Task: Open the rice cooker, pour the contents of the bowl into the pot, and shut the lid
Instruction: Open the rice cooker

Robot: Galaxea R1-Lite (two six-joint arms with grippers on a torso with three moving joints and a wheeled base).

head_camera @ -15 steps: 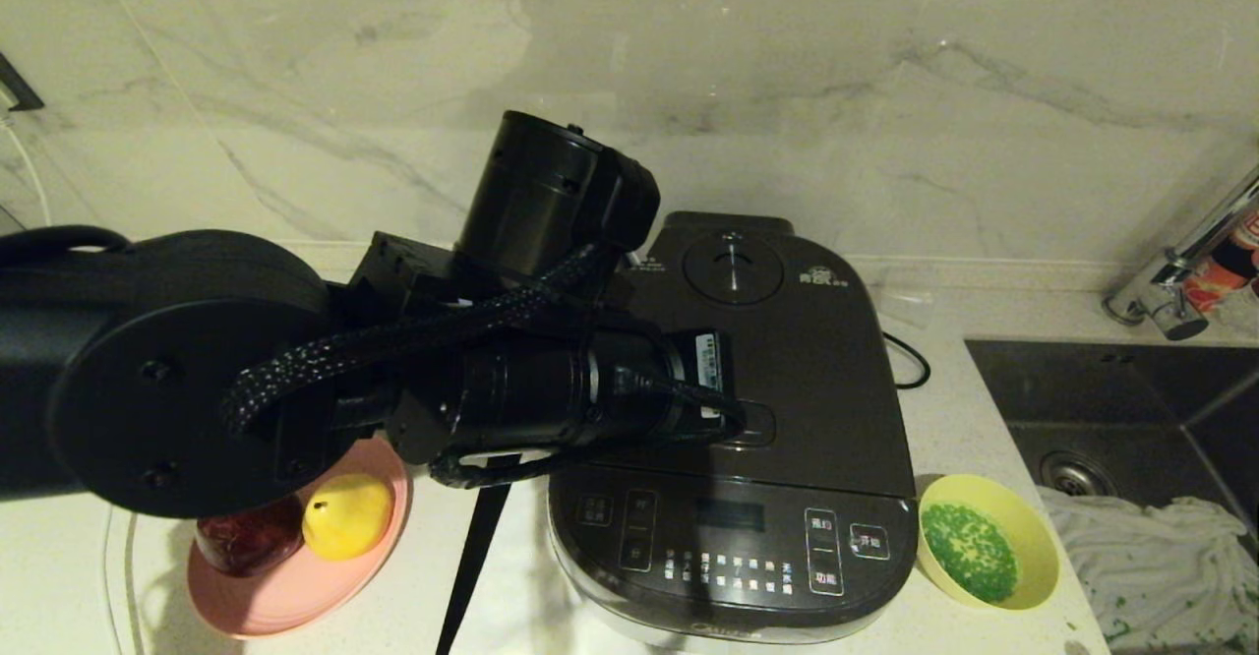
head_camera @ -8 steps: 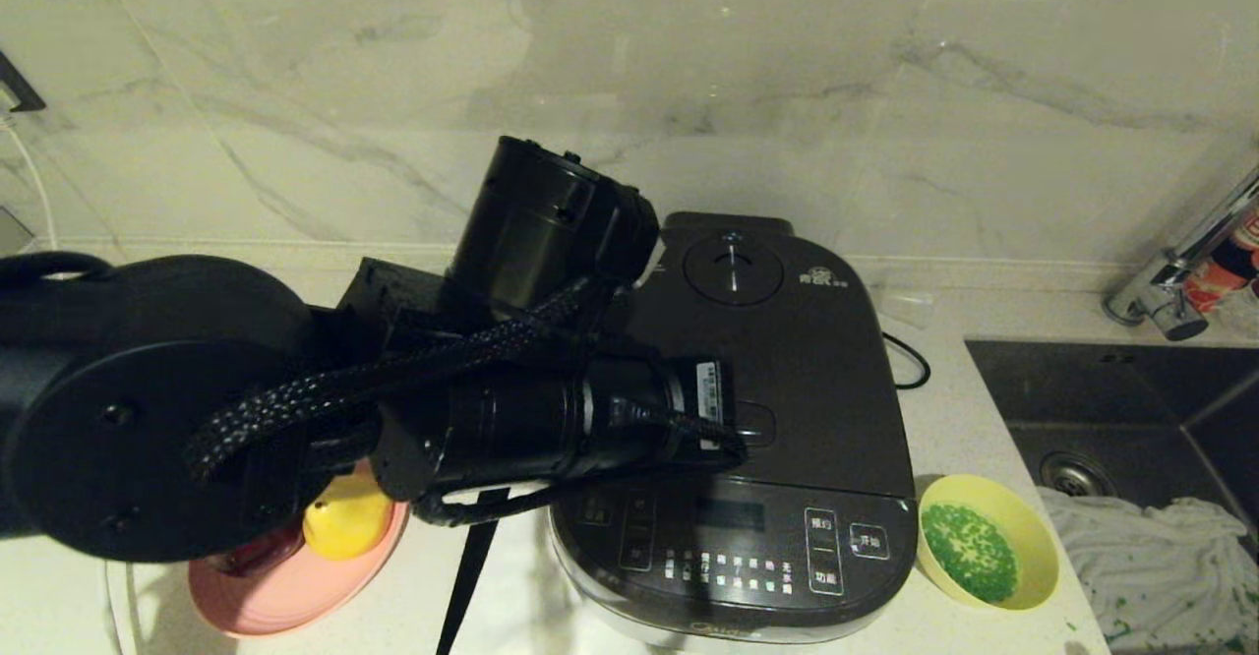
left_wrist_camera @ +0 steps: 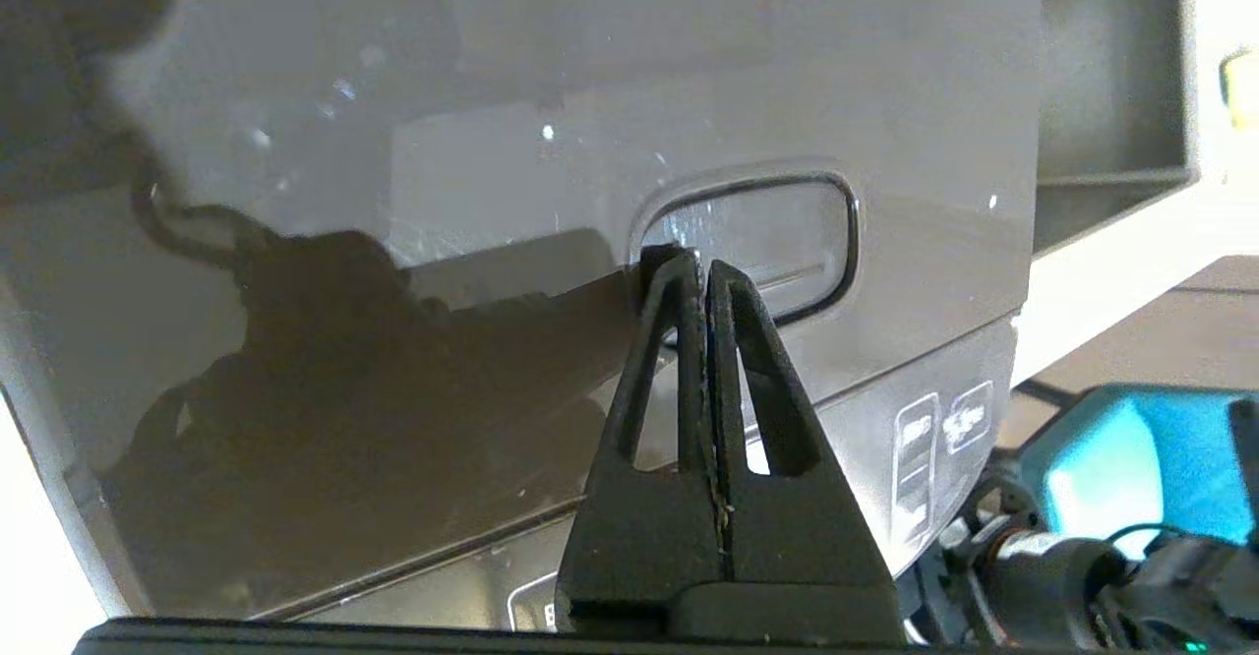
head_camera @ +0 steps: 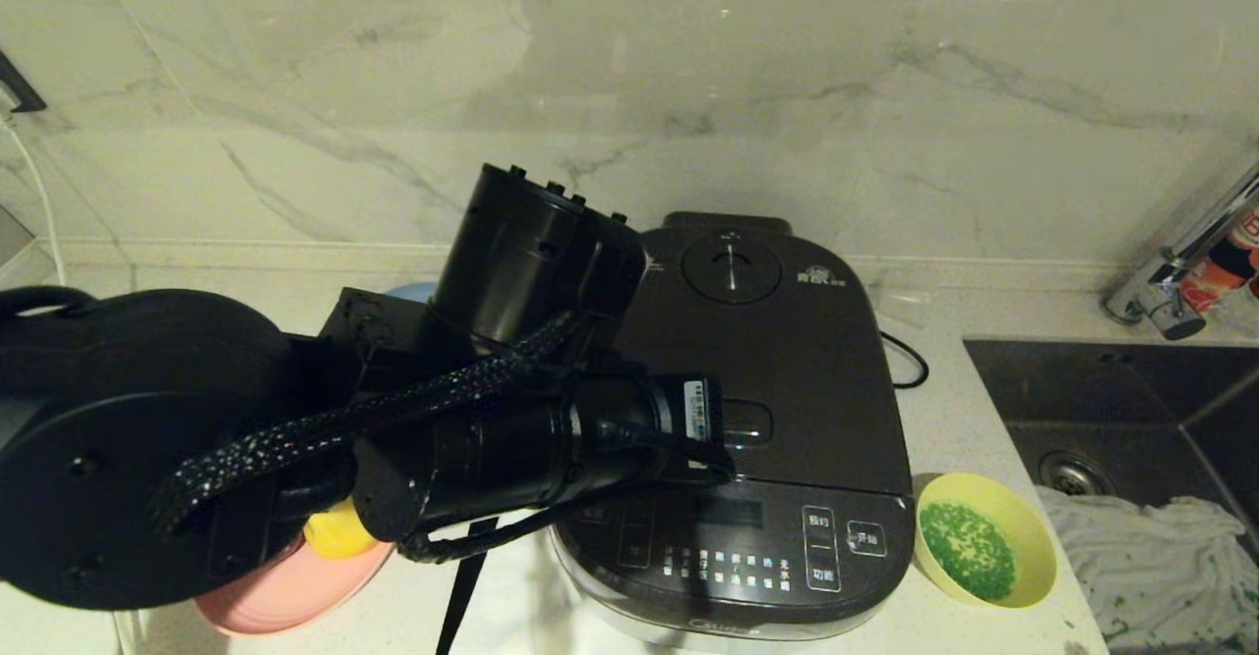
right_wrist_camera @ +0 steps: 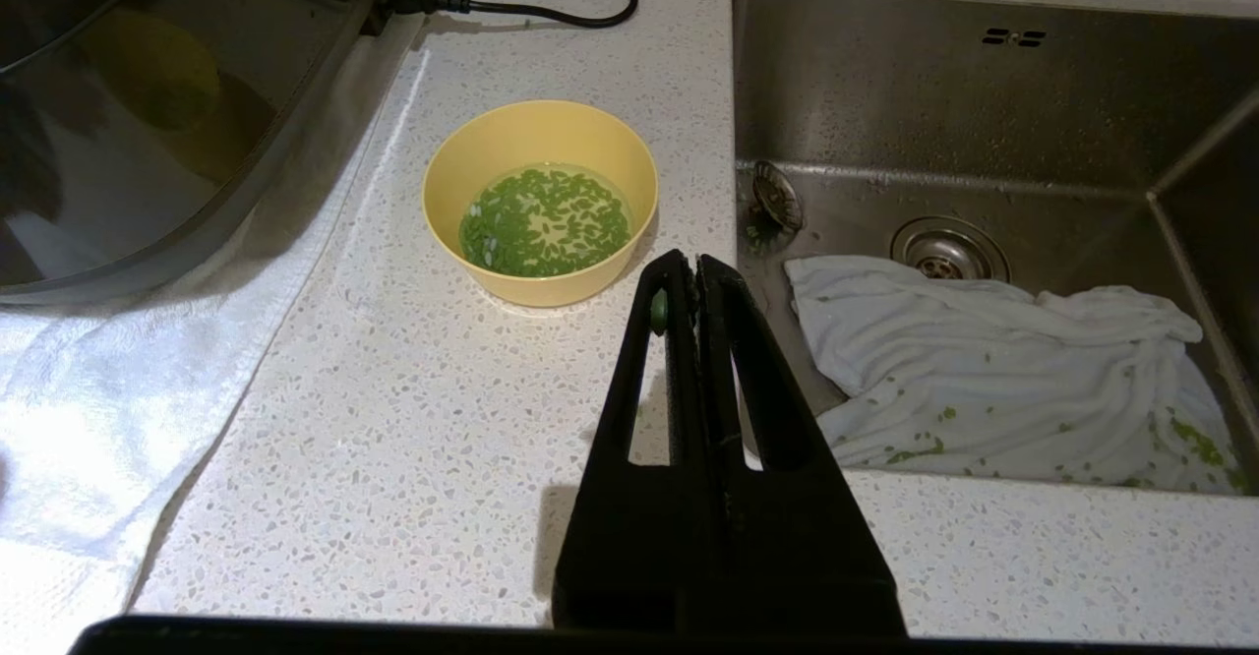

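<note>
Left wrist view: my left gripper [left_wrist_camera: 693, 271] has its fingers pressed together, holding nothing, tips at the edge of the oblong latch button [left_wrist_camera: 762, 242] on the lid [left_wrist_camera: 551, 94]. Contact or just above, can't tell. Against the head views from a second ago, my left arm [head_camera: 492, 439] has dropped lower and slid toward the front of the rice cooker [head_camera: 757, 419], now covering more of the pink plate [head_camera: 285, 591] and the yellow fruit [head_camera: 334, 532]. Lid is down and flat, pot hidden under it, so opening is not yet done; I judge I am lining up to press the latch. The bowl [head_camera: 984, 552] sits on the counter just right of the cooker, its green contents [head_camera: 969, 549] unspilled. My right gripper [right_wrist_camera: 695, 276] hangs parked near the bowl by the sink [right_wrist_camera: 984, 124], fingers closed, with what looks like one green bit stuck at the tips.
</note>
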